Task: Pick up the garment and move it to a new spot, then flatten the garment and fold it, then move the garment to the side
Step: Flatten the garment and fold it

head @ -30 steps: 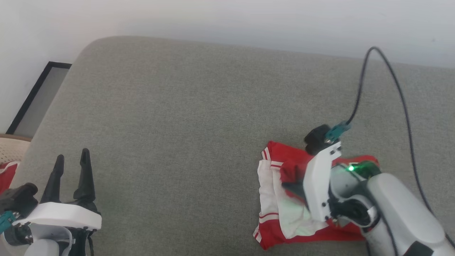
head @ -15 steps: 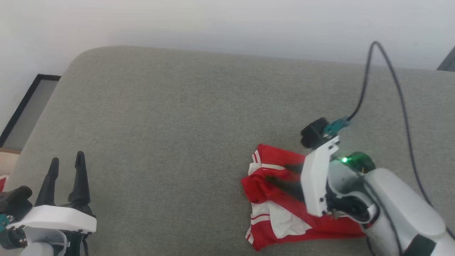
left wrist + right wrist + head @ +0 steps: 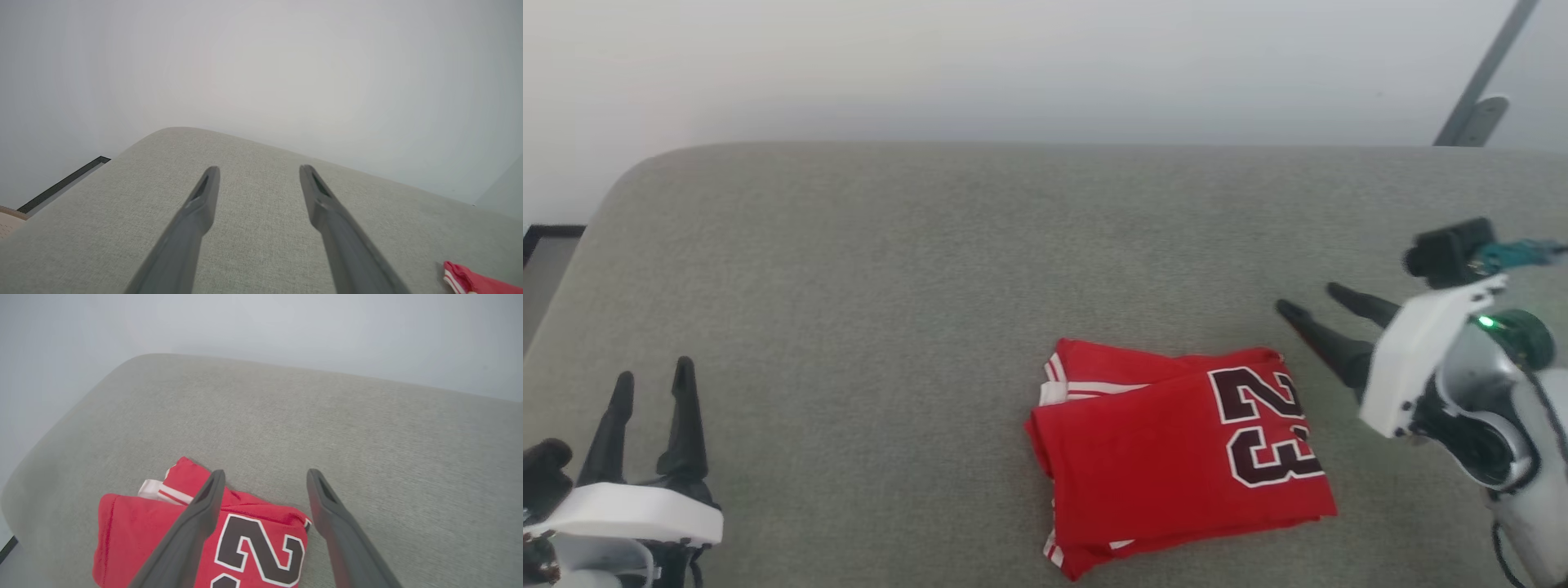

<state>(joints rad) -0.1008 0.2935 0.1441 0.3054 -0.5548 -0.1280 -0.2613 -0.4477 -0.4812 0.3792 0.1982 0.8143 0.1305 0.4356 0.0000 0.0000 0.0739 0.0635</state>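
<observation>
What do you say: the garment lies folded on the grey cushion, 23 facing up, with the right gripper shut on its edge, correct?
Not the gripper part. The right gripper is open, fingers spread and holding nothing, beside the garment, as the head view shows. The garment does lie folded on the grey cushion, 23 up.

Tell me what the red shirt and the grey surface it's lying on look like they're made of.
The garment looks like a smooth, matte jersey knit, possibly synthetic: it lies in soft, limp folded layers, with striped trim at the edge. The cushion appears to be woven upholstery fabric in a matte heathered grey, with a fine visible weave grain and a padded, rounded corner.
</observation>
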